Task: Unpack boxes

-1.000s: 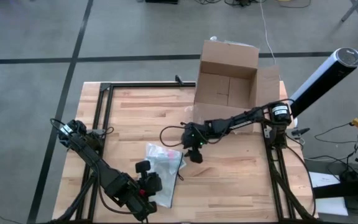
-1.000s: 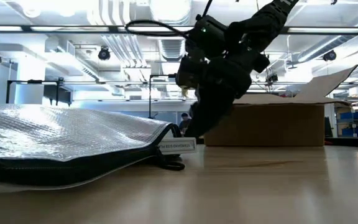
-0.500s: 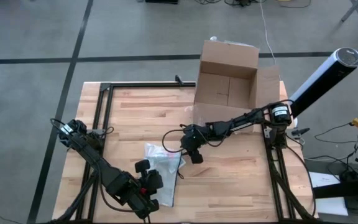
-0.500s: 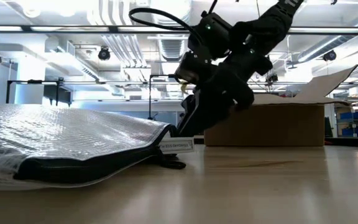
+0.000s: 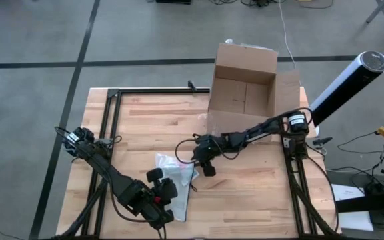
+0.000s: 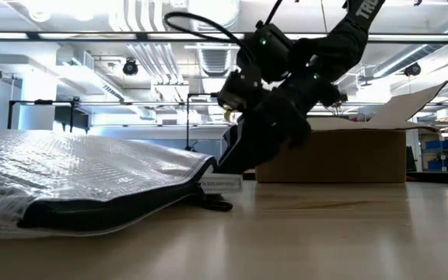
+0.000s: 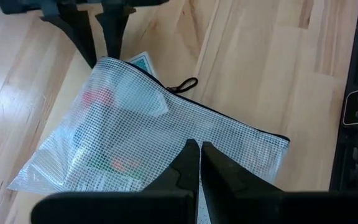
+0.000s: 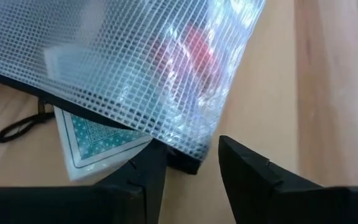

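High view: the left gripper (image 5: 157, 203), fingers together, hovers above the mesh pouch (image 5: 175, 180) at the table's (image 5: 259, 200) front. Mid-table, the right gripper (image 5: 202, 162), fingers apart, straddles the pouch's far corner without gripping it. Beyond, the box (image 5: 244, 90) stands open at the back edge. Unpacking appears to centre on the pouch; next likely calls for pinching that corner.

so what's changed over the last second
The right gripper slid left to the pouch corner, its fingers narrowing around that corner. The left gripper, shut above the pouch, shifted slightly. The box stayed put.
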